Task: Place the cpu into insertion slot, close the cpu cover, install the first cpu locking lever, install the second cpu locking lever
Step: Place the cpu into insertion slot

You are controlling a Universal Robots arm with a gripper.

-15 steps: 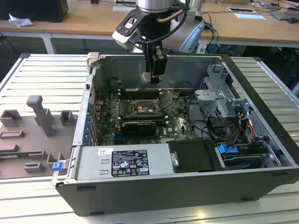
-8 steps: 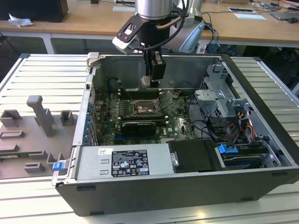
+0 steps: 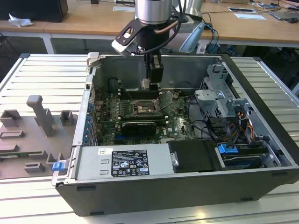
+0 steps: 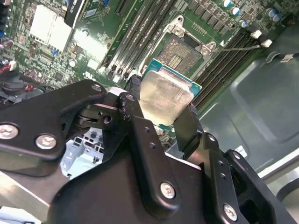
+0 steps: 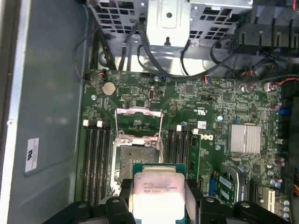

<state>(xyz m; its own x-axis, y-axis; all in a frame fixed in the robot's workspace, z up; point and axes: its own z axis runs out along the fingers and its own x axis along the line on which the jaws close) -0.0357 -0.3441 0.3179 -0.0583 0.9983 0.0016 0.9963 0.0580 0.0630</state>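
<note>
My gripper (image 4: 161, 100) is shut on the cpu (image 4: 164, 95), a flat square chip with a pale metal face, its edges pinched between the two black fingers (image 5: 122, 195). In the exterior view the gripper (image 3: 150, 84) hangs inside the open computer case, above the motherboard. The insertion slot (image 5: 134, 161) is a dark square socket with a silvery rim and lies bare just beyond the chip (image 5: 158, 191). The slot (image 4: 180, 51) is uncovered in both wrist views. The cpu cover (image 5: 138, 122), a thin silvery frame, is flipped open away from the socket.
Long black memory slots (image 5: 96, 158) flank the socket on both sides. A black expansion card (image 3: 138, 126) lies near the socket, a metal drive cage (image 3: 219, 93) with cables stands at the exterior view's right, and a power supply (image 3: 124, 161) is in front. Grey fixtures (image 3: 42, 116) sit outside the case.
</note>
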